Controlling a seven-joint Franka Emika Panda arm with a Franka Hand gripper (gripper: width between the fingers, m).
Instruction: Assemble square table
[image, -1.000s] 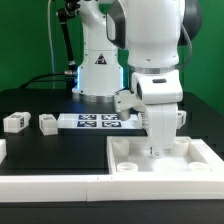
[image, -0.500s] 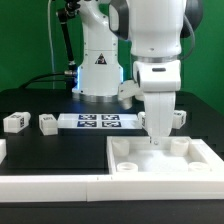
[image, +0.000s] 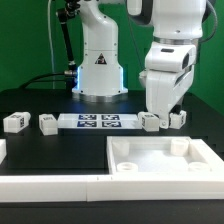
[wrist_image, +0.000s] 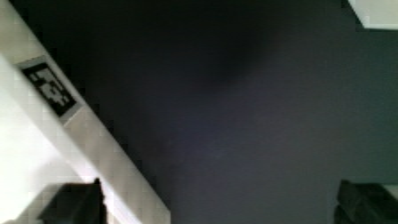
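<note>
Seemingly lining up a pick, the gripper (image: 153, 112) hangs empty, fingers spread, over a block leg (image: 150, 124) just behind the square panel (image: 160, 160).

Black table (image: 60, 150); marker board (image: 100, 122) lying flat toward its rear, tags up; long white bar (image: 50, 187) along the front edge; green wall (image: 25, 40) behind.

Panel (image: 150, 160) in front; marker board (image: 100, 122) behind; legs (image: 48, 123) flanking board, two per end.

The hand (wrist_image: 217, 205) hangs pointing downward, its fingers (wrist_image: 71, 203) spread wide apart.
</note>
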